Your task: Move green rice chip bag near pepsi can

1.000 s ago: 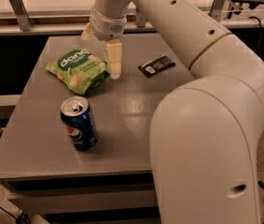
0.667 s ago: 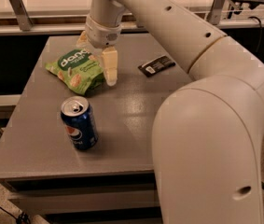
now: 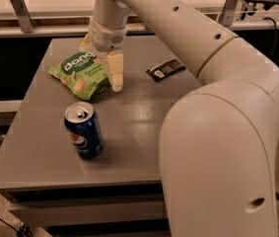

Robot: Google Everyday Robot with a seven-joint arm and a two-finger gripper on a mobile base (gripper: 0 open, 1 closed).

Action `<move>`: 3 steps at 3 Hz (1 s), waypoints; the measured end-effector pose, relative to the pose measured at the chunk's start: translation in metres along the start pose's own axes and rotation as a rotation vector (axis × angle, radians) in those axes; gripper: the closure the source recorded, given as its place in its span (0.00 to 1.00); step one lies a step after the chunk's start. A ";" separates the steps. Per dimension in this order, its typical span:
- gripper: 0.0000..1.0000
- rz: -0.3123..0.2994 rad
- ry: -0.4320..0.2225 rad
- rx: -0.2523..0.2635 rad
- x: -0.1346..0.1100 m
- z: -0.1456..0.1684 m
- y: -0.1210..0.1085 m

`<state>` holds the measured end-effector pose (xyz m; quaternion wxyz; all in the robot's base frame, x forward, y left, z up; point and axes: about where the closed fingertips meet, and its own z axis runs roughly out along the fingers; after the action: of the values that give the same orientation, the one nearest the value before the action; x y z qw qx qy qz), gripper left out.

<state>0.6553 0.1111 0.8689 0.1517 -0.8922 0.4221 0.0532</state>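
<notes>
The green rice chip bag point(image 3: 81, 74) lies flat on the grey table point(image 3: 144, 117) at the back left. The pepsi can point(image 3: 84, 130) stands upright in front of it, a short gap away. My gripper point(image 3: 101, 59) hangs over the right part of the bag, open. Its near finger point(image 3: 116, 71) reaches down at the bag's right edge, and the far finger point(image 3: 85, 41) shows behind the bag's top edge. The bag rests on the table between them.
A small flat black packet point(image 3: 165, 69) lies on the table to the right of the gripper. My large white arm fills the right side of the view. Metal rails run behind the table.
The gripper has moved left and down, from beside the bag's right edge to over the bag. The bag and the can have not moved.
</notes>
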 end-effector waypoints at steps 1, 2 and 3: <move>0.00 -0.005 0.004 -0.017 -0.003 0.007 0.004; 0.00 -0.015 0.006 -0.027 -0.007 0.014 0.008; 0.00 -0.022 0.013 -0.030 -0.007 0.018 0.012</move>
<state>0.6423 0.1151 0.8507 0.1360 -0.8992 0.4126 0.0523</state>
